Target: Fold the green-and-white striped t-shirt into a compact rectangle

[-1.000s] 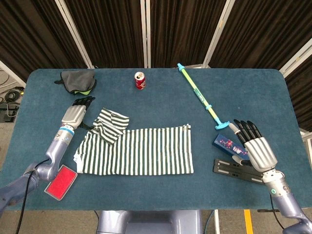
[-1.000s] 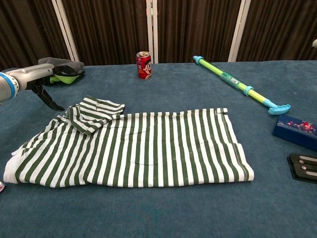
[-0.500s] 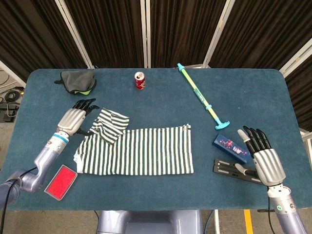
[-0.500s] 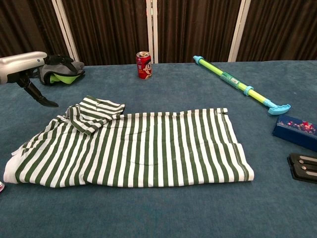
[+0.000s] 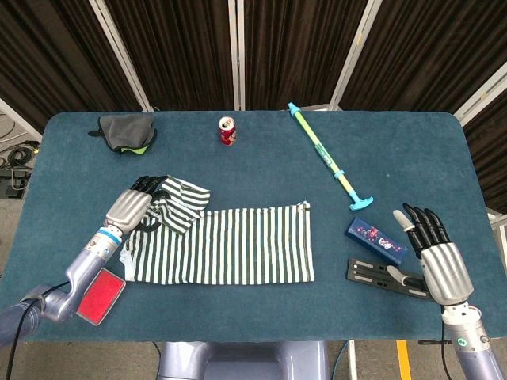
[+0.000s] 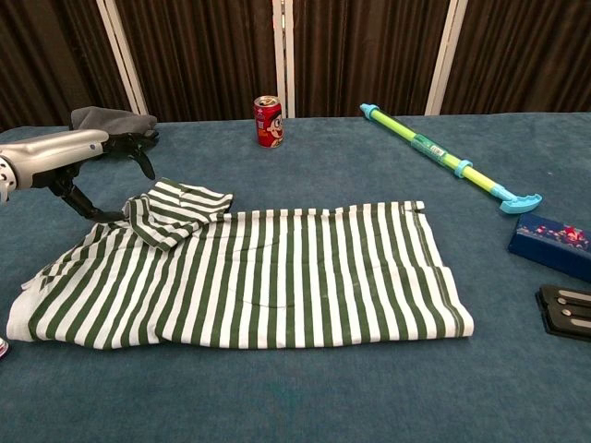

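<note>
Green-and-white striped t-shirt lies mid-table, already a wide band, one sleeve flipped over its upper-left corner. Left hand at that corner, fingers spread over sleeve edge, grasping nothing we can make out. We judge next fold starts here — pinch sleeve at shirt's upper-left corner, carry toward right edge, keep stripes aligned. Right hand released, well right of shirt, above black flat tool — idle.
</note>
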`<state>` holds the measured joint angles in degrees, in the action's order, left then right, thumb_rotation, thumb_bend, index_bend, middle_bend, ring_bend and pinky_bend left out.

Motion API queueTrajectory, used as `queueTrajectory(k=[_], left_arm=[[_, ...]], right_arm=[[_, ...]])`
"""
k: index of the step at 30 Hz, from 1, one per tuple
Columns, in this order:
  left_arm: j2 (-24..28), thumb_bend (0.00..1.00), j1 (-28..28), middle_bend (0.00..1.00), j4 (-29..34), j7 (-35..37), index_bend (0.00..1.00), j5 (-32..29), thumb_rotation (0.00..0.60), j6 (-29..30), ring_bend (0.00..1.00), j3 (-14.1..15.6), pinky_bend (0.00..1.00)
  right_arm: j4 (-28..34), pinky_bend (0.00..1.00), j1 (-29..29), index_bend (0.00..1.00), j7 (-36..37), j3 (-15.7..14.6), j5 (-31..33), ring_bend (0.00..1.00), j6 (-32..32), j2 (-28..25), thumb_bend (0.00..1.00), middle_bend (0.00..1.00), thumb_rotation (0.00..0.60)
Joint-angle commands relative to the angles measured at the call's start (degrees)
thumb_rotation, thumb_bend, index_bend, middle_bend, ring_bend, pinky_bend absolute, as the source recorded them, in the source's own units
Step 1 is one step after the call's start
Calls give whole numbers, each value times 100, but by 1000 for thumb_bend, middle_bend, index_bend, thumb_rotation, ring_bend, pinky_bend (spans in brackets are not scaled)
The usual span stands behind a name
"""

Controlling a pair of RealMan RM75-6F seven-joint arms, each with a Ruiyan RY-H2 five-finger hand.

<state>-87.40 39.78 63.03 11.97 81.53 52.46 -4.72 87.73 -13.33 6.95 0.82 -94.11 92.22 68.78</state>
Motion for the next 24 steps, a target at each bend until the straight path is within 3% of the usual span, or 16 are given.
queueTrajectory(k=[1,10,24], left_arm=[[-179,293,-49,0,-159,87,351,223,600,195,0,135,0],[-536,293,-46,0,-500,176,449,453,600,316,0,286,0],[-1072,290,25,0,-986,75,481,436,600,272,0,266,0]], right_arm=[[-10,0,11,120,33,19,-8,0,-22,-7,0,0,600],[-9,0,43,130,144,73,-32,0,-49,-33,0,0,600],[-38,0,93,134,265,150,-110,0,-60,-20,0,0,600]])
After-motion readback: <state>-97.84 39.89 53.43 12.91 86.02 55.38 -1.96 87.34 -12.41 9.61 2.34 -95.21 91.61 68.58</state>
